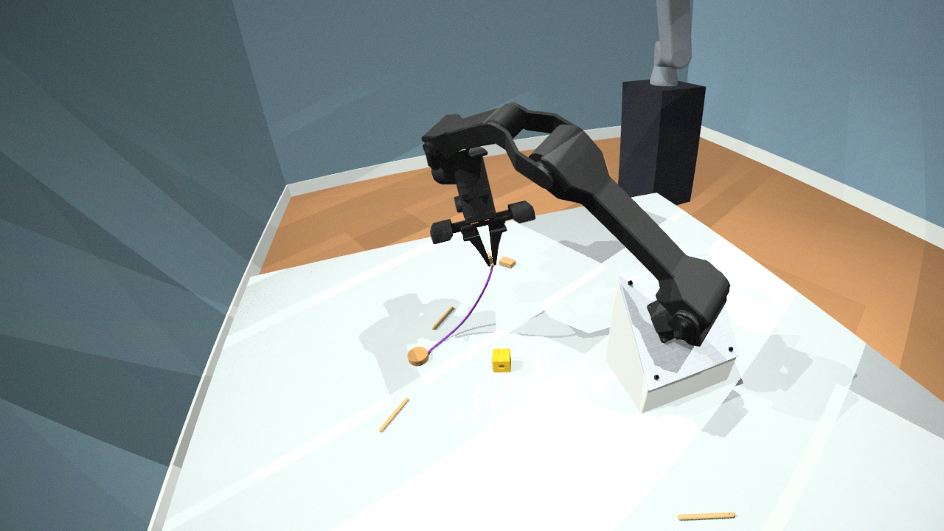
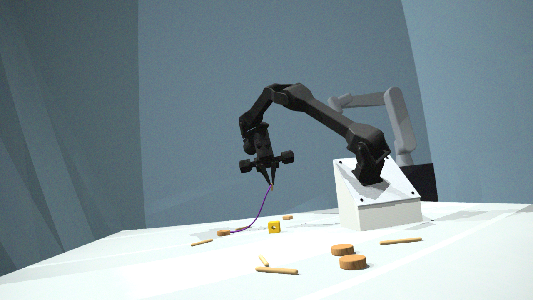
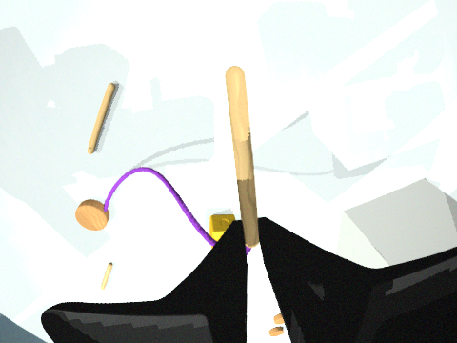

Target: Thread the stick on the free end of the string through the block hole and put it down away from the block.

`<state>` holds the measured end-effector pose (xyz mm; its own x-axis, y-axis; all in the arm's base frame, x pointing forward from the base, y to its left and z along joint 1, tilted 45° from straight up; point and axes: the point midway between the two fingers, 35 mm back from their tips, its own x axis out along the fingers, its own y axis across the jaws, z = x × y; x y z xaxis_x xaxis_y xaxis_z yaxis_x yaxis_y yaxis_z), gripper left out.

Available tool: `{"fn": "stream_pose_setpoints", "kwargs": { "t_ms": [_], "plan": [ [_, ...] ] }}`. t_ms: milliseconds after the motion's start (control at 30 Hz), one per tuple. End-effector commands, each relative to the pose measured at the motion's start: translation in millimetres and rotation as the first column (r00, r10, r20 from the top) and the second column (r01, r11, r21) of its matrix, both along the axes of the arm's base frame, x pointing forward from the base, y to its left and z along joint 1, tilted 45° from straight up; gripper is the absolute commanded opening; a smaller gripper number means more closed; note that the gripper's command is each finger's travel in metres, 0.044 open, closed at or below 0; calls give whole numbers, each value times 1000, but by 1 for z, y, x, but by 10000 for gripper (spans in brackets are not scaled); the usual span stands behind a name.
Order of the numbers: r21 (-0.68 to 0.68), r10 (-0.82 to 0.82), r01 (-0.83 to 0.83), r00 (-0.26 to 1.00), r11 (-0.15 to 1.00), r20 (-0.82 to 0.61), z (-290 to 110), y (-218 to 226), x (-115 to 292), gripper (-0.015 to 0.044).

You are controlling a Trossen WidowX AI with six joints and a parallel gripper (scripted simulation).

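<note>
My gripper (image 1: 490, 259) (image 2: 271, 183) (image 3: 249, 228) is shut on the thin wooden stick (image 3: 240, 133) (image 2: 272, 187), near the end where the string joins it, and holds it high above the table. The purple string (image 1: 465, 316) (image 2: 260, 208) (image 3: 152, 174) hangs in a curve from the stick down to the round wooden button (image 1: 417, 356) (image 2: 223, 232) (image 3: 93, 215) on the table. The yellow block (image 1: 501, 360) (image 2: 272, 227) (image 3: 221, 223) with a hole stands on the table to the right of the button, below and in front of the gripper.
Loose sticks (image 1: 442, 317) (image 1: 394, 415) (image 1: 705, 515) and a small wooden piece (image 1: 506, 262) lie about the table. Two wooden discs (image 2: 342, 249) (image 2: 352, 261) and more sticks (image 2: 276, 270) (image 2: 400, 241) lie in front. The arm's white base (image 1: 667, 369) stands at the right.
</note>
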<state>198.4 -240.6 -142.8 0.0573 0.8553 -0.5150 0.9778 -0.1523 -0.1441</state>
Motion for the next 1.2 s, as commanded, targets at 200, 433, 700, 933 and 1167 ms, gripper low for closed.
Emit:
{"fn": "stream_pose_setpoints", "kwargs": {
  "t_ms": [200,433,700,933,1167],
  "plan": [
    [-46,161,-154,945,987,286,0,-2,1,0],
    [-107,277,-258,838,960,471,-1,-3,1,0],
    [-201,394,-352,656,914,644,-1,-3,1,0],
    [-299,475,-407,455,863,753,-1,-4,1,0],
    [-405,534,-435,228,804,815,-2,-4,1,0]
  ]
}}
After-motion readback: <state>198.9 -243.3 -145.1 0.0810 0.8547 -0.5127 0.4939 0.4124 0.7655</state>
